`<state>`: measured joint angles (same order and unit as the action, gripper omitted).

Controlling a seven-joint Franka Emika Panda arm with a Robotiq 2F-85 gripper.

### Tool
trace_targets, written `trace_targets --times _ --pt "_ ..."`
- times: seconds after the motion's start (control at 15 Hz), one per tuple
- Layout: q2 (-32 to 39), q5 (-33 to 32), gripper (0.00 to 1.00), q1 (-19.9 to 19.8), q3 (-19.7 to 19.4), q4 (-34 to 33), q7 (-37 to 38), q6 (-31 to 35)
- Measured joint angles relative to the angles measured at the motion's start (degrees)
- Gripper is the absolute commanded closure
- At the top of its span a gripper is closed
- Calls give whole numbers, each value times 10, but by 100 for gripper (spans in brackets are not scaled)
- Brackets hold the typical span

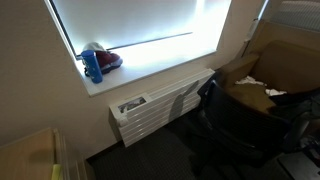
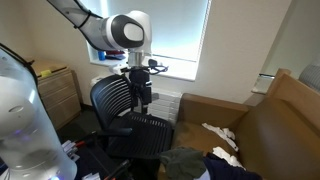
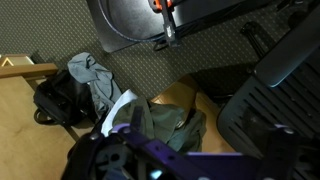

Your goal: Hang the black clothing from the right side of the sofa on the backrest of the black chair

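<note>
The dark clothing (image 2: 186,160) lies bunched on the brown sofa (image 2: 290,110), at its end nearest the chair. In the wrist view it looks dark olive (image 3: 165,122). The black chair (image 2: 125,112) stands beside the sofa and also shows in an exterior view (image 1: 232,118); its slatted seat (image 3: 272,105) is at the right of the wrist view. My gripper (image 2: 141,98) hangs near the chair, away from the clothing. In the wrist view its fingers (image 3: 190,152) are blurred at the bottom edge, spread apart, with nothing between them.
A grey garment (image 3: 90,75), white paper (image 3: 120,106) and a black object (image 3: 58,100) lie on the sofa. White cloths (image 2: 222,135) lie further along it. A radiator (image 1: 160,108) sits under the window, with a blue bottle (image 1: 93,66) on the sill. A wooden cabinet (image 2: 55,92) stands behind the chair.
</note>
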<state>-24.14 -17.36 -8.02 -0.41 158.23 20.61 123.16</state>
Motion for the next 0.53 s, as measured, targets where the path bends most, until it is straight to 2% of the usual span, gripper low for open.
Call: trace_targets --times 0.13,0.33,0.53 --pt "0 -12 0 -1 8 -2 29 12" --pt "10 -67 0 -23 18 -14 116 87" --pt "13 -125 0 -98 -24 -6 147 162"
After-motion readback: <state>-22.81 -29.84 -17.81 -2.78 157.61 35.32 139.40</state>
